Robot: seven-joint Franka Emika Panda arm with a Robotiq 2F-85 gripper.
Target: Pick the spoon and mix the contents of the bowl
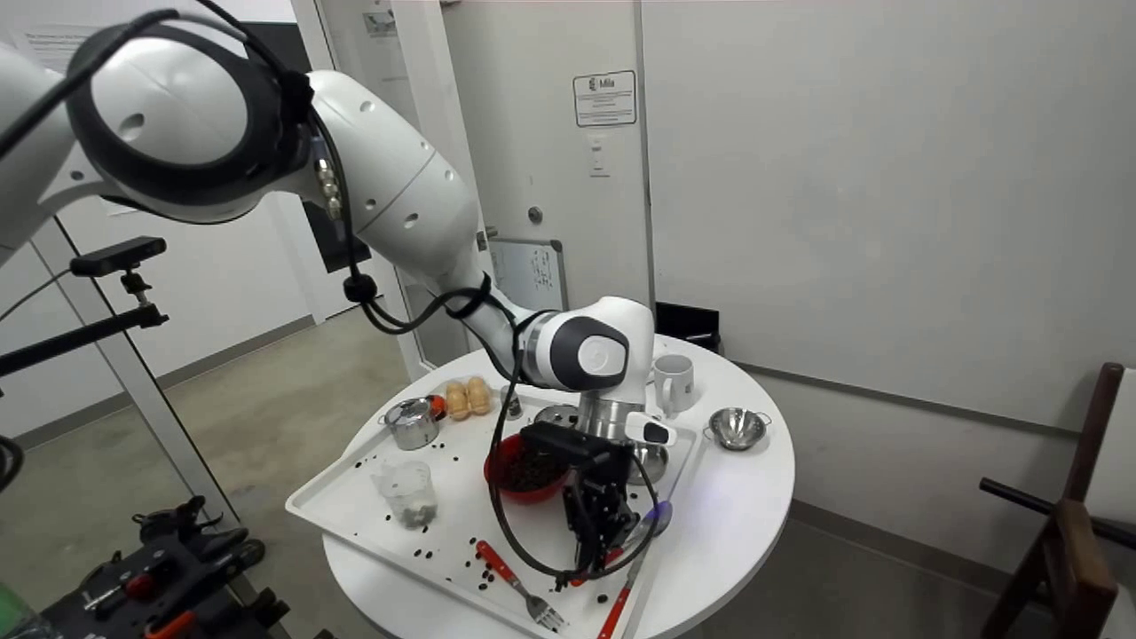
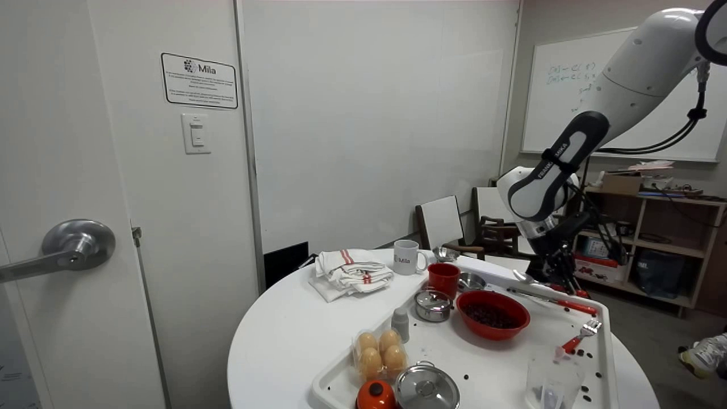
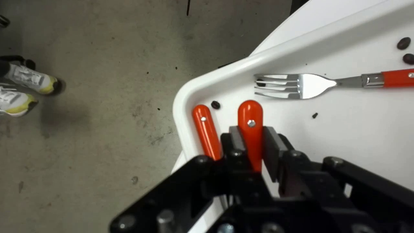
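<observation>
Where the spoon (image 3: 251, 118) is: while my gripper (image 3: 251, 137) clamps its red handle from both sides, the metal head shows by the rim of the tray (image 2: 443, 358) in both exterior views; whether it touches the tray, I cannot tell.
My gripper: jaws pressed on either side of that handle, whose rounded, riveted end sticks out past the tips.
Red bowl (image 2: 494, 334): upright on the tray, apart from the spoon, holding a heap of dark beans (image 2: 486, 316).
Knife (image 3: 207, 132): its red handle lies just beside the spoon's, along the tray's edge.
Fork (image 3: 318, 85): lying on the tray near my gripper, tines toward the tray's corner.
Loose beans (image 3: 215, 104): scattered over the tray, one showing between the fork's tines.
Clear cup (image 1: 410, 497): on the tray near the fork; what it holds is hard for me to make out.
Red cup (image 2: 443, 279): just beside a small steel bowl (image 2: 472, 282), beyond the red bowl in an exterior view.
Small pot (image 2: 433, 307): steel and lidded, near the red bowl.
Large pot (image 2: 427, 389): steel too, at the tray's end beside an orange lid (image 2: 376, 396).
Egg pack (image 2: 372, 362): clear, with four tan egg shapes, next to a grey shaker (image 2: 400, 325).
Worktop (image 2: 278, 346): round and white, carrying the tray, a white mug (image 2: 404, 258), folded towels (image 2: 352, 272) and a steel bowl with two handles (image 1: 738, 429).
Floor (image 3: 113, 145): two shoes (image 3: 29, 77) stand on it.
</observation>
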